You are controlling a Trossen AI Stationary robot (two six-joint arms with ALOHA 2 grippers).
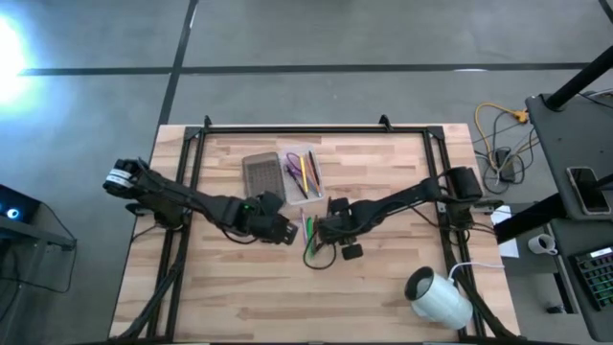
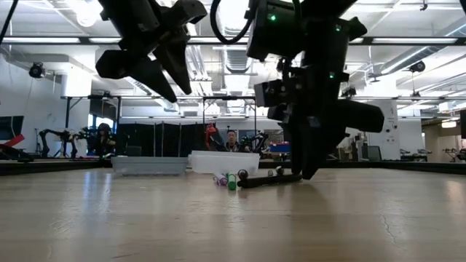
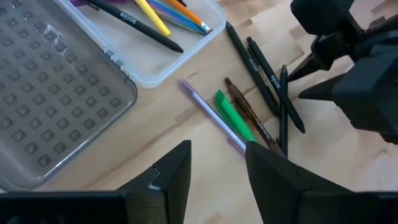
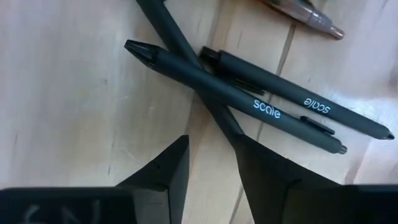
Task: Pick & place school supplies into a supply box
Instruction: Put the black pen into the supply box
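At the table's 11 o'clock lies the grey lid (image 1: 261, 174), and just to its right the clear box (image 1: 305, 175), which already holds a few pens. The lid is off, probably so the box stays open for loading. The left gripper (image 3: 214, 171) hovers at about 9 o'clock of the loose pens, fingers apart and empty, likely waiting. At the centre the right gripper (image 4: 208, 163) sits low over 3 dark pens (image 4: 273, 102), fingers parted astride one, apparently to grasp it. A green pen (image 3: 234, 116) lies beside them. The scissors cannot be made out. The white container (image 1: 439, 297) rests at 5 o'clock.
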